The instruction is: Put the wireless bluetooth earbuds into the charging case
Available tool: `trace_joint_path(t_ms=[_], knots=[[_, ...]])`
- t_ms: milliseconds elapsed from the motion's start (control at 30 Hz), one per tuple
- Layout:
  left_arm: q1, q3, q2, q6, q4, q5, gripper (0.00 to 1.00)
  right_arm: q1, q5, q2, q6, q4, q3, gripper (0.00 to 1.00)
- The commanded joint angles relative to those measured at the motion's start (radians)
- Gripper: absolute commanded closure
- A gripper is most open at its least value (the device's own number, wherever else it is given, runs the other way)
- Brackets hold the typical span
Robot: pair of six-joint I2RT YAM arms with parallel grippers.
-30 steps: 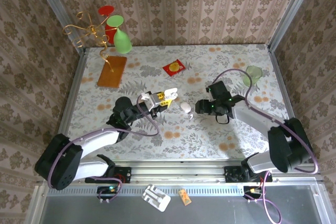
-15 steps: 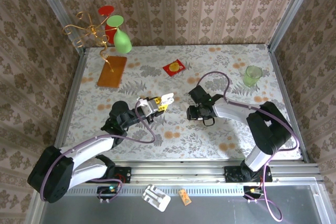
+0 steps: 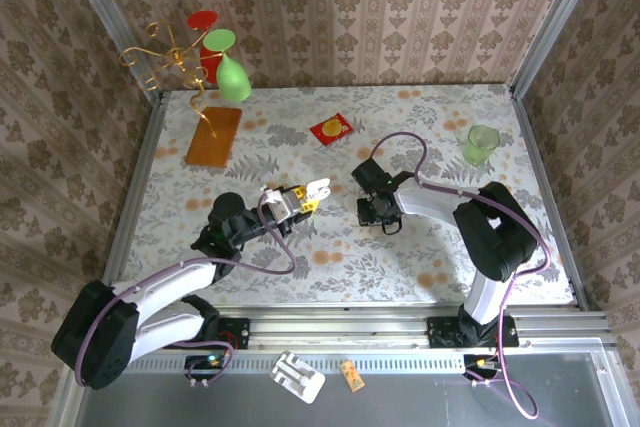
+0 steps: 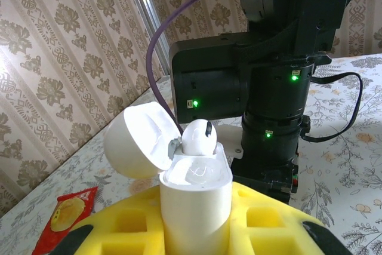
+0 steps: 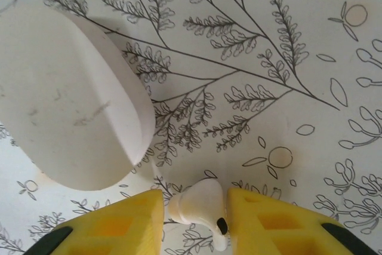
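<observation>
Overhead, spotting the left gripper (image 3: 308,193) mid-table, clamping the white charging case (image 3: 320,187); finding the right gripper (image 3: 368,214) near it, pointing down at the floral table (image 3: 420,257). Next, left wrist: seeing that case upright between yellow pads (image 4: 262,219), lid open leftward, with the seated earbud (image 4: 199,138) poking from its top. Lastly, right wrist: noting narrow jaws flanking the loose earbud (image 5: 200,203) on the table, beside a white oval shell (image 5: 71,100); failing to tell whether pinching or merely bracketing.

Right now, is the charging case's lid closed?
No, the lid of the charging case is flipped open, an earbud resting in it.
</observation>
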Motion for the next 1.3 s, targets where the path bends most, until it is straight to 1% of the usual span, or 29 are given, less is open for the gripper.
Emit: trace_joint_path(t_ms=[0, 67, 133, 167, 267, 333, 433, 533, 567, 633, 733, 833, 967, 1267], knots=[[-0.006, -0.012, -0.025, 0.023, 0.01, -0.007, 1.0, 0.005, 0.056, 0.014, -0.029, -0.067, 0.031, 0.67], [-0.007, -0.008, -0.023, 0.024, 0.009, -0.008, 1.0, 0.005, 0.067, 0.019, -0.047, -0.097, 0.035, 0.68], [-0.007, -0.006, -0.021, 0.024, 0.009, -0.007, 1.0, 0.006, 0.067, 0.022, -0.067, -0.103, 0.037, 0.71], [-0.007, -0.007, -0.02, 0.024, 0.009, -0.006, 1.0, 0.006, 0.064, 0.022, -0.083, -0.104, 0.038, 0.73], [-0.007, -0.006, -0.019, 0.023, 0.01, -0.005, 1.0, 0.005, 0.034, 0.021, -0.16, -0.106, 0.039, 0.73], [-0.007, -0.006, -0.022, 0.022, 0.007, -0.004, 1.0, 0.005, -0.005, 0.019, -0.224, -0.122, 0.048, 0.72], [-0.009, -0.006, -0.024, 0.022, 0.004, -0.001, 1.0, 0.005, -0.107, 0.014, -0.348, -0.155, 0.059, 0.7], [-0.009, -0.006, -0.022, 0.021, 0.002, -0.002, 1.0, 0.004, -0.138, -0.002, -0.403, -0.175, 0.062, 0.69], [-0.009, -0.005, -0.021, 0.02, 0.004, -0.002, 1.0, 0.002, -0.146, -0.008, -0.41, -0.177, 0.062, 0.67], [-0.01, -0.003, -0.02, 0.021, 0.003, -0.002, 1.0, -0.004, -0.167, -0.022, -0.408, -0.167, 0.056, 0.58], [-0.012, 0.001, -0.017, 0.02, 0.004, -0.003, 1.0, -0.013, -0.18, -0.052, -0.363, -0.137, 0.043, 0.57], [-0.012, 0.003, -0.015, 0.019, 0.002, -0.001, 1.0, -0.02, -0.151, -0.079, -0.301, -0.11, 0.025, 0.6], [-0.013, 0.003, -0.011, 0.021, -0.001, 0.0, 1.0, -0.034, -0.081, -0.097, -0.254, -0.117, 0.007, 0.66], [-0.014, 0.013, 0.017, 0.018, 0.016, 0.006, 1.0, -0.068, -0.073, -0.083, -0.237, -0.121, -0.016, 0.76]])
